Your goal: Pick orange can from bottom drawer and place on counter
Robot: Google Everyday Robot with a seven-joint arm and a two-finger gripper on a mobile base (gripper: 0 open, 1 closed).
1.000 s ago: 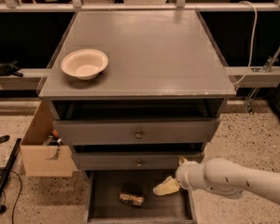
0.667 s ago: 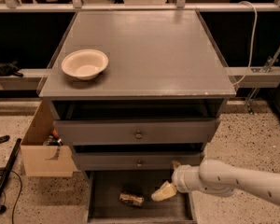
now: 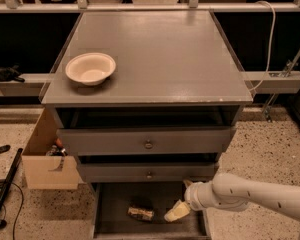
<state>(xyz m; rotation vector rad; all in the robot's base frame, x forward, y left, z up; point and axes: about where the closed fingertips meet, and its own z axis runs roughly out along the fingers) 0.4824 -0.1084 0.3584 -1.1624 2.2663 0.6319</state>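
Note:
The orange can [image 3: 141, 213] lies on its side in the open bottom drawer [image 3: 110, 219], near the drawer's middle. My gripper [image 3: 176, 212] reaches in from the right on a white arm and hangs just right of the can, a little apart from it. The counter [image 3: 160, 54] is the wide grey cabinet top above.
A cream-white bowl [image 3: 90, 68] sits on the counter's left front. Two shallower grey drawers [image 3: 148, 143] with round knobs stick out above the bottom one. A cardboard box [image 3: 45, 159] stands on the floor at the left. A black pole [image 3: 5, 191] lies on the speckled floor.
My gripper has moved left and down inside the bottom drawer, closer to the can. The can has not moved.

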